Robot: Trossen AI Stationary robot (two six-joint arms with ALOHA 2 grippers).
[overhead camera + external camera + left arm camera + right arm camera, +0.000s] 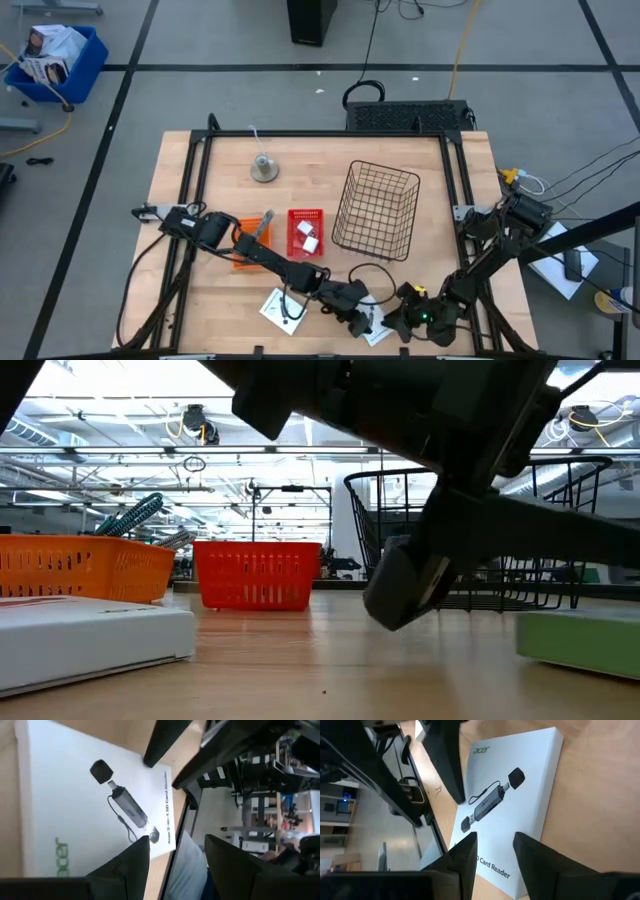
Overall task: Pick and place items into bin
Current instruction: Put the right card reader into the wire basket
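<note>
Red bin (306, 233) holding two white blocks (306, 236), wire basket (376, 210) empty

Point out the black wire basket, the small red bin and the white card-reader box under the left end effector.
black wire basket (377, 212): high view, its wire floor.
small red bin (305, 215): high view, its far rim.
white card-reader box (65, 810): left wrist view, its printed top face.
</note>
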